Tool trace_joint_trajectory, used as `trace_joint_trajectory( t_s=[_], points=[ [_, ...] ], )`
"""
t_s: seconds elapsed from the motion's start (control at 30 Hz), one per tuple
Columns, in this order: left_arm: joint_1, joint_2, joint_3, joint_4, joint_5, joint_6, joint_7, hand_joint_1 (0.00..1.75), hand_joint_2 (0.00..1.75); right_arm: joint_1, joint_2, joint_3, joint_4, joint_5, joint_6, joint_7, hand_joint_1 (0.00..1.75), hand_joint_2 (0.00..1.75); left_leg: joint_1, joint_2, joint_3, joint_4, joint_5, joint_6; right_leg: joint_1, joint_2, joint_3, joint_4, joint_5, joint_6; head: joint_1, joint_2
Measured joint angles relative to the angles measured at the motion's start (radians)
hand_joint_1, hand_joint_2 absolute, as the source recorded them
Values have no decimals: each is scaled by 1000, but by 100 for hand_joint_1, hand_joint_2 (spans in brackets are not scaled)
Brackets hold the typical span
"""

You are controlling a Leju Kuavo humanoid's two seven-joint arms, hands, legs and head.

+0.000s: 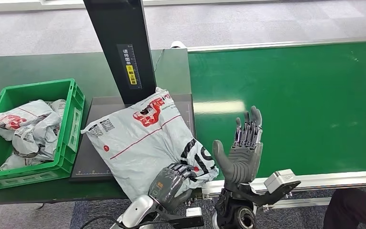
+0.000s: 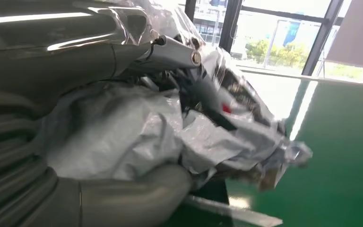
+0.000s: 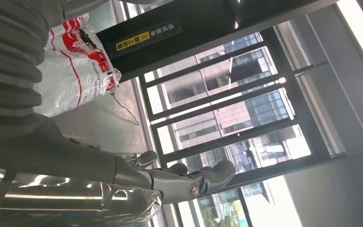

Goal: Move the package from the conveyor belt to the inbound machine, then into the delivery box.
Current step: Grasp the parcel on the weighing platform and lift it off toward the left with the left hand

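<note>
The grey plastic mailer package with red print [image 1: 145,138] lies on the dark flat inbound machine platform [image 1: 88,164], its near corner over the desk's [image 1: 28,62] front edge. The left hand [image 1: 171,183] grips that corner, fingers [image 2: 170,52] curled into the crumpled plastic. The right hand [image 1: 242,152] is raised over the green conveyor belt's [image 1: 305,105] near edge, fingers straight and spread, holding nothing. A green plastic crate [image 1: 74,117] of similar bags sits at the desk's left end.
</note>
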Motion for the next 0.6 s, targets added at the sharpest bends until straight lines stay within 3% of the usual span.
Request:
trace_joint_trajectory(
  t_s=[0.33,0.6],
  points=[
    [4,2,8,-121,81,169,-41,175,175,13,-4,-3,-15,18,6,12,0,175,0,0,-1,0,0,0,0,0,0,0,0,0,0,0],
    [23,7,36,-233,104,194,-48,175,175,13,-6,-3,-12,27,6,12,0,175,0,0,-2,0,0,0,0,0,-1,0,0,0,0,0]
  ],
)
